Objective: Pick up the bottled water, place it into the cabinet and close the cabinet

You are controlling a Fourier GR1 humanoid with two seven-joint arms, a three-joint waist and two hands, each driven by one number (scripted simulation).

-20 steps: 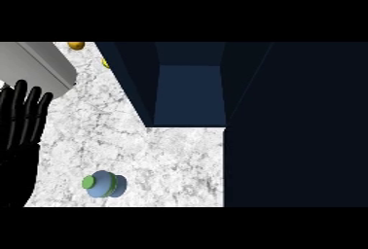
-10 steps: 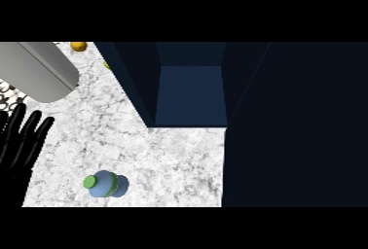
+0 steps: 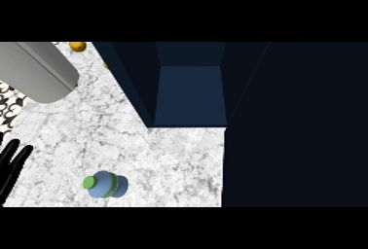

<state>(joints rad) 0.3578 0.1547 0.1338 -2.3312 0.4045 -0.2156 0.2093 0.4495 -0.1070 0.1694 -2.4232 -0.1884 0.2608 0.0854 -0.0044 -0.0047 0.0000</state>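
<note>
White marble counter [image 3: 173, 151], bottled water [image 3: 106, 185] standing near its front

marble counter [image 3: 165, 160] white veined grey. bottled water [image 3: 106, 184] blue, green cap. cabinet [image 3: 188, 92] dark navy, its floor lighter blue. left hand [image 3: 10, 165] black. object beyond it grey.

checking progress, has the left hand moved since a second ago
Yes. The left hand has slid down the view's left edge, now nearer level with the bottled water, which has stayed put on the counter.

A kitchen: a white marbled stone counter [image 3: 165, 155] runs beneath an open dark navy blue wall cabinet [image 3: 191, 95].
</note>
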